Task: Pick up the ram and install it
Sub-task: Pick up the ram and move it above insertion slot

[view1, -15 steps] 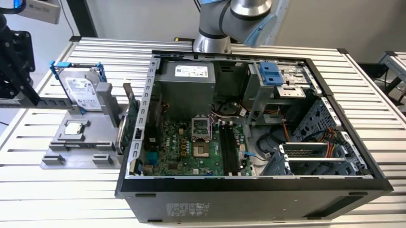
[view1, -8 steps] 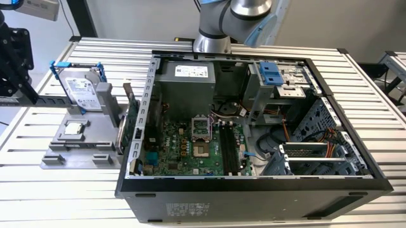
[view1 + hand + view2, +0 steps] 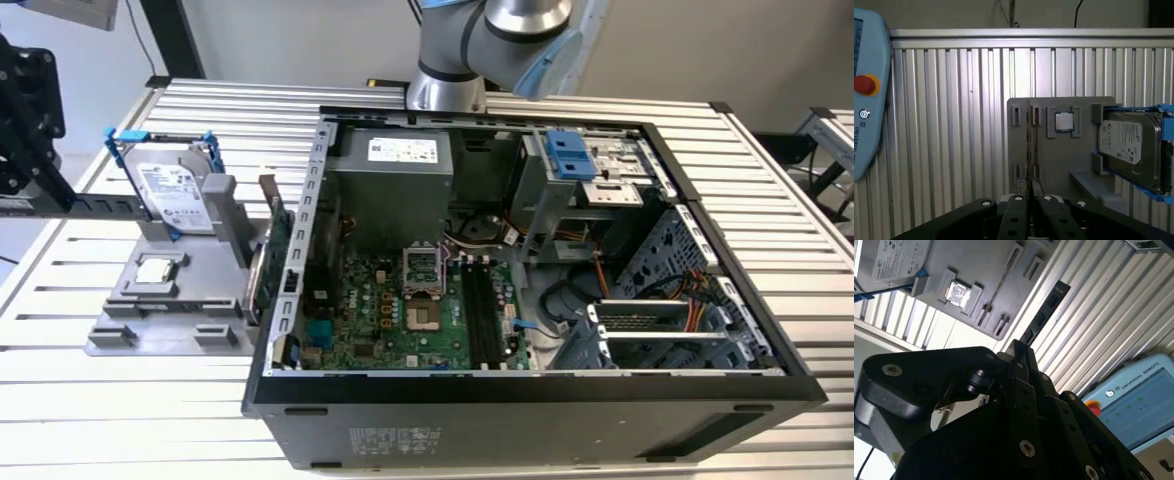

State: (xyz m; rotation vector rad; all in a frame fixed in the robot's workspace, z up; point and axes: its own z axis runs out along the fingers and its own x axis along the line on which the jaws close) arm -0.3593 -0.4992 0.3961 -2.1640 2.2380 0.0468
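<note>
My gripper [image 3: 1019,351] is shut on the ram [image 3: 1046,310], a thin dark stick that juts out past the fingertips over the slatted table. In the first wrist view the ram [image 3: 1030,165] shows edge-on between the shut fingers [image 3: 1019,205], in line with a slot of the grey holder [image 3: 1054,150] below. At the exterior view's left the gripper [image 3: 34,195] hangs beside that holder [image 3: 167,300], the ram [image 3: 87,206] sticking out level from it. The motherboard [image 3: 387,320] with its black slots [image 3: 487,315] lies in the open case [image 3: 534,390].
The grey holder carries a silver hard drive in a blue frame [image 3: 171,190], a small square chip [image 3: 156,270] and a green expansion card [image 3: 274,260]. A teach pendant [image 3: 869,110] lies on the slatted table [image 3: 120,400]. A drive cage [image 3: 587,165] and cables [image 3: 627,280] crowd the case.
</note>
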